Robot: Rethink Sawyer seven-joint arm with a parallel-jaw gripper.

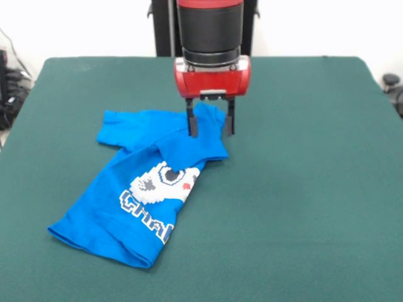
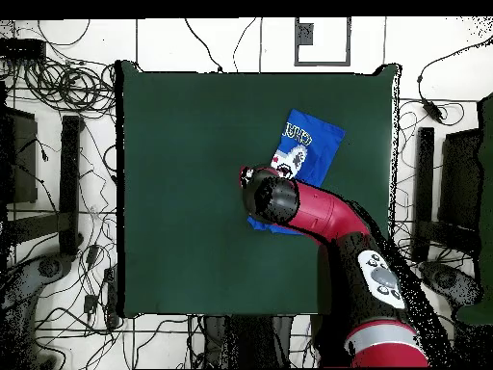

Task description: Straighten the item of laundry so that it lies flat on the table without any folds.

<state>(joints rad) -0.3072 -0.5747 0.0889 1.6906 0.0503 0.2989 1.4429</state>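
The bright blue T-shirt (image 1: pixel 135 192) lies crumpled on the dark green table (image 1: pixel 302 189), left of the middle in the front view. It bears a white pixel-style print and is folded over lengthwise, with a raised fold at its far right corner. My gripper (image 1: pixel 211 128) hangs straight down over that fold. Its two dark fingers (image 1: pixel 191 121) stand apart, one on each side of the raised cloth, so it is open. In the overhead view the arm covers much of the shirt (image 2: pixel 308 146), and the gripper (image 2: pixel 258 188) itself is hidden under the wrist.
The table's edges (image 2: pixel 123 193) show all round in the overhead view. Cables and stands (image 2: pixel 58 183) lie on the floor beyond them. The robot's pedestal (image 1: pixel 208 25) stands at the table's far side.
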